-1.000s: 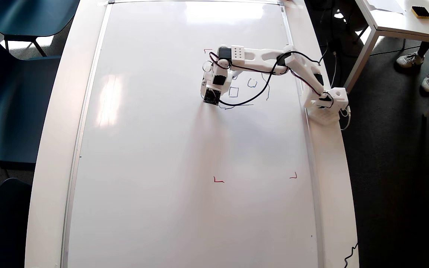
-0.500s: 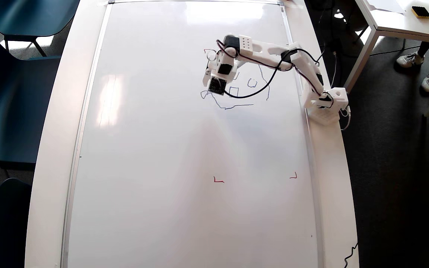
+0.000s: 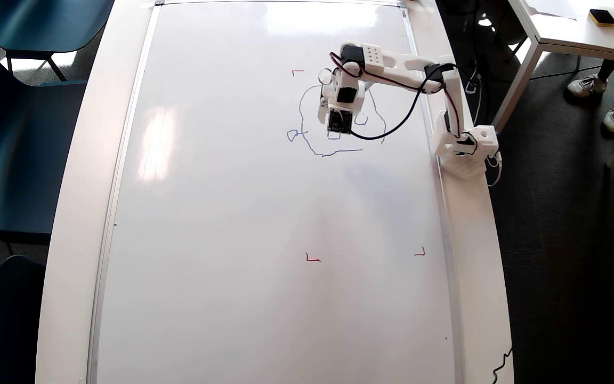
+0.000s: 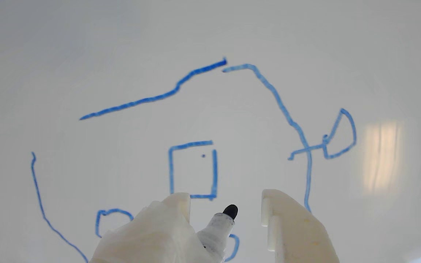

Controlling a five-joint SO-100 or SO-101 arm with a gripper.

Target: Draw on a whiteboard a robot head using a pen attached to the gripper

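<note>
The whiteboard (image 3: 232, 224) fills most of the overhead view. The robot head (image 3: 301, 112) is a wobbly blue outline near its upper right, with a small stalked loop (image 3: 292, 136) on its left side. The white gripper (image 3: 338, 125) hangs over the middle of the drawing. In the wrist view the jaws of the gripper (image 4: 225, 200) stand apart. The pen (image 4: 219, 228) is taped along the left finger (image 4: 174, 210), with a gap to the right finger (image 4: 281, 215). Its dark tip points at the lower side of a blue square (image 4: 171, 168). Whether the tip touches the whiteboard (image 4: 86, 54) I cannot tell.
The arm's base (image 3: 467, 152) sits on the table's right rim. Red corner marks (image 3: 312, 258) lie on the board. Blue chairs (image 3: 14, 133) stand at the left. A side table (image 3: 563, 37) with a sponge (image 3: 602, 17) and a person's feet (image 3: 587, 85) are at the upper right.
The arm has swung to the right in the overhead view, from the drawing's left edge to its middle. The left outline and the side loop now show.
</note>
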